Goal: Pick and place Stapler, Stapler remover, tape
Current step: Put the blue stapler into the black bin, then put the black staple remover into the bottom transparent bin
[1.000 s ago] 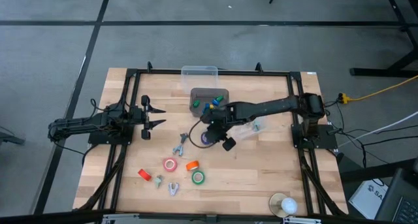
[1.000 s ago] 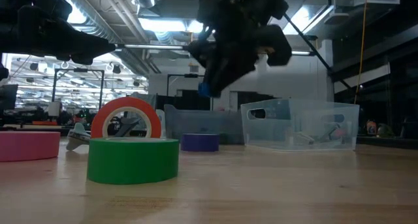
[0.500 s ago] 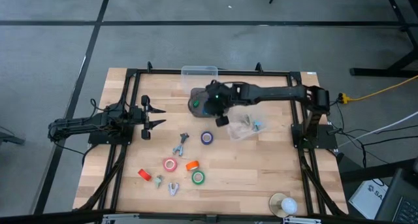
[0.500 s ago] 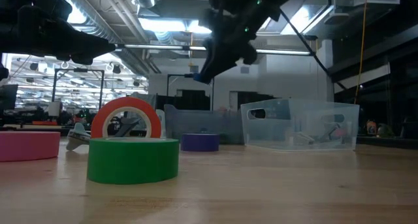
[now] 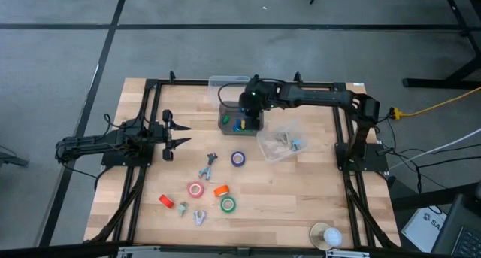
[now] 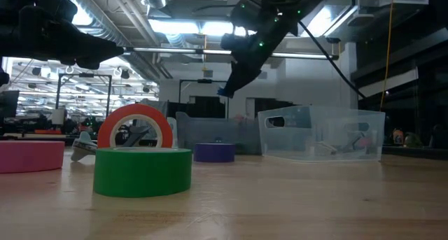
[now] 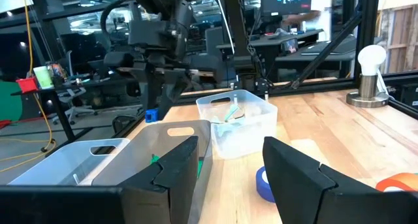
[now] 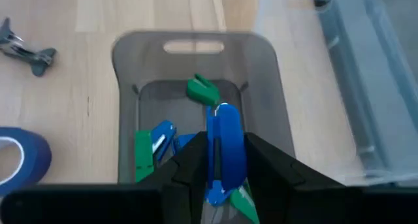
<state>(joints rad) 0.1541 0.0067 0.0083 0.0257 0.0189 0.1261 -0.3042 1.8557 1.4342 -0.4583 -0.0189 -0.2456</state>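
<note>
Right pincer (image 8: 219, 168) pinches a blue stapler (image 8: 224, 149) straight above the grey bin (image 8: 264, 77); I see its long axis matching the bin's length.

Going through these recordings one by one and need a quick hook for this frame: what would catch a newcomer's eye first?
The right gripper hangs over the dark grey bin at the table's far middle, a blue stapler between its fingers above the blue and green pieces already in it. Nearer, bright tape rolls and metal staple removers lie scattered on the wooden table. The left gripper waits open at the left side.
</note>
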